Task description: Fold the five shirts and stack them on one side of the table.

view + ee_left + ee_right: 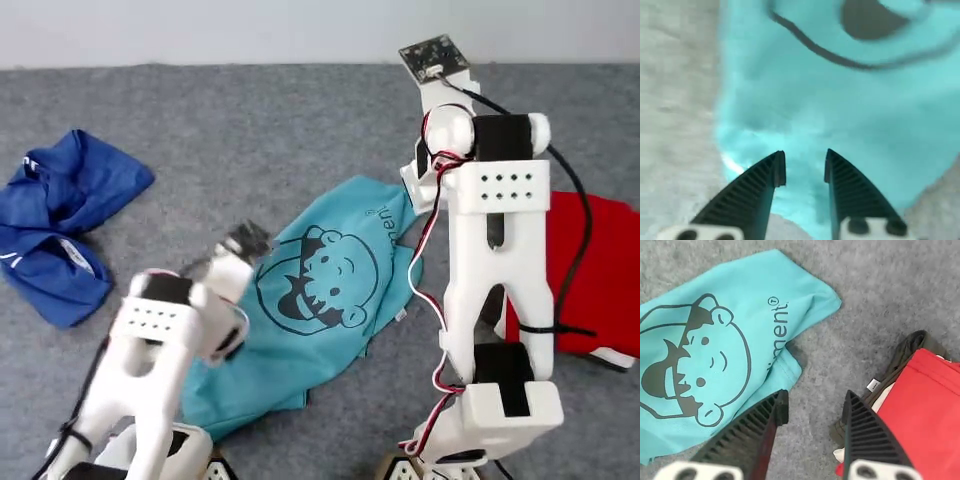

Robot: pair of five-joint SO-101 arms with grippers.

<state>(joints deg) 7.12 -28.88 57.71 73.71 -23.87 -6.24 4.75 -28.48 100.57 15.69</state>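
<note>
Currently, your left gripper [801, 170]: jaws partly open, empty, over the edge of the teal shirt [320, 300]. Your right gripper [812, 407]: open, empty, above the table [880, 300] between that and the red shirt [925, 405].

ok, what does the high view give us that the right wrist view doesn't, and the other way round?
The high view adds the crumpled blue shirt on the left arm's side of the table, plus the bodies of the left arm and the right arm.
The right wrist view adds a dark garment at the red shirt's edge, seemingly under it, with a small white tag. It also adds the right tool, open above bare table.
Shared: the teal shirt with its cartoon face print, the red shirt, and the grey table.
</note>
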